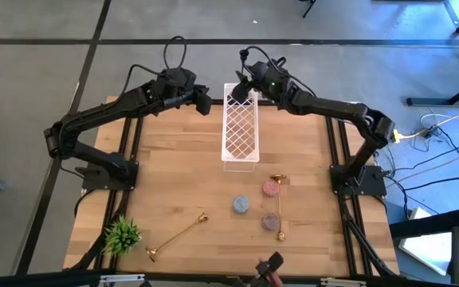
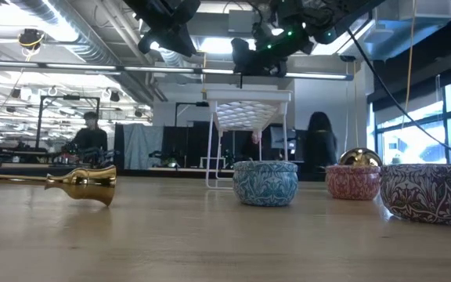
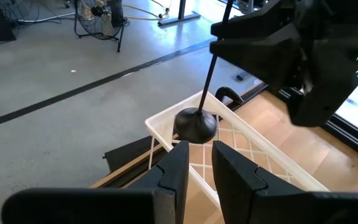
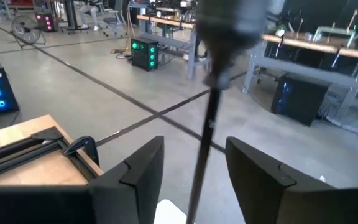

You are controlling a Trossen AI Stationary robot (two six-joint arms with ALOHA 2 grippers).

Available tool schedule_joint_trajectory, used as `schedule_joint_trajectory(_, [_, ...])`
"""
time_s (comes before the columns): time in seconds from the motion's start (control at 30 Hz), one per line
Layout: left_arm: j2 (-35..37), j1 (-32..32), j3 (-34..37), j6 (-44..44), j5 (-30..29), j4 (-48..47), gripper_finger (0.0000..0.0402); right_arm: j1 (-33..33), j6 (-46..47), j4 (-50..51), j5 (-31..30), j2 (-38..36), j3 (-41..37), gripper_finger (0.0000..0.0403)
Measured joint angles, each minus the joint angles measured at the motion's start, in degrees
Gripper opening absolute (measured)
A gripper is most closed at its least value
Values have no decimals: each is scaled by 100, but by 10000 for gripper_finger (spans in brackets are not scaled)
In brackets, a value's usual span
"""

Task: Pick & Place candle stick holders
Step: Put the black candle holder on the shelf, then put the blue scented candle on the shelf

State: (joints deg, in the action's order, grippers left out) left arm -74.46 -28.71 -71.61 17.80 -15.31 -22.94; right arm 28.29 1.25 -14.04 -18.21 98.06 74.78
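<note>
A black candle stick holder [image 3: 196, 124] stands tilted with its round base in the far end of the white wire basket [image 1: 240, 131]. Its thin stem [image 4: 205, 146] rises between the fingers of my right gripper [image 1: 241, 92], which is open above the basket's far end. My left gripper [image 1: 205, 104] hangs nearly closed just left of the basket's far end, and its fingers [image 3: 178, 171] point at the black base. Two gold candle stick holders lie flat on the table, one near the front left [image 1: 178, 237] and one at the right [image 1: 279, 206]. My right gripper's two fingers [image 4: 143, 167] stand wide apart on either side of the black holder's stem [image 4: 207, 134], coming from the side. I cannot tell whether either finger touches the stem. The holder's base [image 3: 196, 127] is down in the basket.
Three small patterned tins stand between the gold holders: pink [image 1: 271, 188], blue [image 1: 240, 206] and purple [image 1: 271, 221]. A green plant tuft [image 1: 122, 235] sits at the front left corner. People and desks show in the room behind the table.
</note>
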Motion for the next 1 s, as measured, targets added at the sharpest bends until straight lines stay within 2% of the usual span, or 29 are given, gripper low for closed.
schedule_joint_trajectory(0.13, [0,0,0,0,0,6,65,-2,215,188,26,-81,2,177])
schedule_joint_trajectory(0.27, [0,0,0,2,0,46,65,-3,479,311,328,-81,2,177])
schedule_joint_trajectory(0.53, [0,24,0,39,43,46,65,-173,534,803,315,-165,0,177])
schedule_joint_trajectory(1.0, [0,188,2,70,2,87,65,-366,217,1261,-493,-188,0,177])
